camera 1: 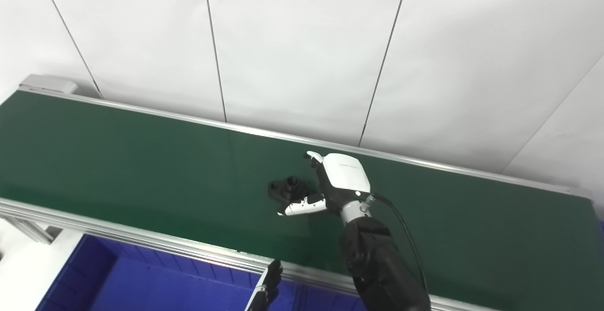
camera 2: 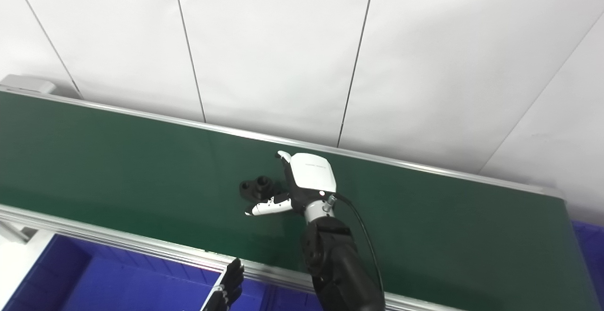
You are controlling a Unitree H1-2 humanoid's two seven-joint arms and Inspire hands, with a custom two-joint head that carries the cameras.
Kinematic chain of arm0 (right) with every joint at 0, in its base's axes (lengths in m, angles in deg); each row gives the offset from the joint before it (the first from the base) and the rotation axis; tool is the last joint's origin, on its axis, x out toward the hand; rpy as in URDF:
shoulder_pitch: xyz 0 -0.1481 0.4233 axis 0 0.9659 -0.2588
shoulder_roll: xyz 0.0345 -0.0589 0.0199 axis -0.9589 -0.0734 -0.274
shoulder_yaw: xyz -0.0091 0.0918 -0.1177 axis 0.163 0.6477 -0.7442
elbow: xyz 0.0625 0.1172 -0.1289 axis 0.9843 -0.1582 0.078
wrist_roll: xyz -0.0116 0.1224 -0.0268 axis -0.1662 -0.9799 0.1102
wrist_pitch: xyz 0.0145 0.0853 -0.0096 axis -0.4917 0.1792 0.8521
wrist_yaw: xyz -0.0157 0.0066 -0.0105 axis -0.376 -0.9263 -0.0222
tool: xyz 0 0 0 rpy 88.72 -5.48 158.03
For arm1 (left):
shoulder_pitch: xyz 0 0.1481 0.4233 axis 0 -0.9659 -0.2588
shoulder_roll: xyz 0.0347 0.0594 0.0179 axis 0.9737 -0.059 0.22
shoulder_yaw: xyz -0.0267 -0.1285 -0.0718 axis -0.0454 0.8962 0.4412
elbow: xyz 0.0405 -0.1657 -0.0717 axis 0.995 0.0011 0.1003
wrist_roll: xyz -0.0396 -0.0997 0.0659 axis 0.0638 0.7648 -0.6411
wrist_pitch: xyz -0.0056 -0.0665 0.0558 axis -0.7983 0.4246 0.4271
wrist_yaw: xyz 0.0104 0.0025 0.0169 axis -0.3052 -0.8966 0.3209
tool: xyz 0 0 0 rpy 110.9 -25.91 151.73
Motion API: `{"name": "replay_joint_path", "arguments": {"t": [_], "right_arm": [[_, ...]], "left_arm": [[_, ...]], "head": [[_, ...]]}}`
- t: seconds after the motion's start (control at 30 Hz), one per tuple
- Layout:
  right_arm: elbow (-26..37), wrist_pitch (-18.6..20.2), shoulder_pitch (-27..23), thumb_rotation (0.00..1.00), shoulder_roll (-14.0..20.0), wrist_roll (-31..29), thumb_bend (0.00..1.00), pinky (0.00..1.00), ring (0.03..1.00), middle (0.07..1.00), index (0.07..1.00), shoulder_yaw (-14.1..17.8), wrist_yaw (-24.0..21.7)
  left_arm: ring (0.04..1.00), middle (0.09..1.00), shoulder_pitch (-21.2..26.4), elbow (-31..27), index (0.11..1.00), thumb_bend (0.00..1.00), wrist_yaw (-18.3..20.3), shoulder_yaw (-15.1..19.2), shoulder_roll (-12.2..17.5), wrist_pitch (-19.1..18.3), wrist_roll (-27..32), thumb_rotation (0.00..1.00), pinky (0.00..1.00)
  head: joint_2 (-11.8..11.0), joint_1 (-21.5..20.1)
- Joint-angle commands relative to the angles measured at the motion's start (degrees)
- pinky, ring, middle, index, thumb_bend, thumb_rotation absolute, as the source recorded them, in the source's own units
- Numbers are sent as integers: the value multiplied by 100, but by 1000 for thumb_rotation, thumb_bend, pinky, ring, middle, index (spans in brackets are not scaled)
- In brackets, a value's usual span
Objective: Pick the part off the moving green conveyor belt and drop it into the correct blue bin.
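A small black part (camera 1: 286,187) lies on the green conveyor belt (camera 1: 141,160) near its middle. My right hand (camera 1: 330,183) reaches over the belt just right of the part. Its fingers (camera 1: 315,160) stand behind the part and its thumb (camera 1: 302,205) in front, apart and not closed on it. The part also shows in the right eye view (camera 2: 257,187), with the right hand (camera 2: 302,181) beside it. Only the dark fingertips of my left hand (camera 1: 268,285) show at the bottom edge, over a blue bin (camera 1: 141,280).
The belt's aluminium front rail (camera 1: 118,233) runs between the belt and the blue bin below. A sliver of another blue bin (camera 2: 587,238) shows at the far right. A white panelled wall (camera 1: 302,42) stands behind the belt.
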Motion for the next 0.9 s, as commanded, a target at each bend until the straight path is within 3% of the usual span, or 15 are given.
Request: {"name": "replay_joint_path", "arguments": {"t": [0.0, 0.1, 0.17, 0.27, 0.3, 0.37, 0.4, 0.43, 0.53, 0.87], "right_arm": [[-18, 78, -241, 568, -118, -6, 1000, 570, 683, 767, 839, -32, 254], [-292, 45, -277, 550, -192, -94, 1000, 485, 576, 704, 795, -33, 483], [-418, 72, -288, 545, -254, -124, 992, 450, 555, 673, 770, -47, 621], [-712, 60, -316, 520, -376, -169, 926, 358, 468, 589, 715, -62, 941], [-781, 48, -327, 443, -392, -181, 825, 289, 381, 512, 687, -75, 1015], [-895, 14, -346, 380, -398, -184, 753, 243, 323, 458, 666, -124, 1163], [-969, -10, -357, 246, -399, -181, 690, 199, 267, 395, 651, -154, 1254], [-1028, -12, -368, 96, -397, -171, 566, 169, 232, 410, 534, -188, 1318], [-1136, 40, -369, 20, -400, -201, 536, 181, 257, 460, 499, -252, 1457], [-1147, 400, -356, 0, -360, -92, 531, 113, 182, 470, 485, -520, 1480]], "left_arm": [[1000, 1000, -131, -198, 1000, 917, -25, -122, -126, 78, -83, 896, 1000], [1000, 1000, -164, -213, 1000, 918, -33, -151, -138, 90, -143, 902, 1000], [1000, 1000, -191, -232, 1000, 921, -30, -178, -145, 74, -149, 893, 1000], [1000, 1000, -247, -285, 1000, 928, -38, -225, -182, 5, -173, 887, 1000], [1000, 1000, -261, -297, 1000, 930, -44, -237, -193, -8, -186, 884, 1000], [1000, 1000, -288, -315, 1000, 933, -58, -264, -216, -22, -214, 882, 1000], [1000, 1000, -297, -325, 1000, 936, -65, -273, -226, -32, -216, 879, 1000], [1000, 1000, -307, -336, 1000, 942, -71, -286, -237, -39, -212, 872, 1000], [1000, 1000, -323, -377, 1000, 946, -67, -314, -250, -97, -150, 862, 1000], [1000, 1000, -331, -462, 1000, 960, -96, -314, -235, -213, -163, 860, 1000]], "head": [[9, 62], [20, 123], [30, 164], [49, 244], [49, 244], [66, 281], [70, 286], [88, 292], [103, 299], [156, 265]]}}
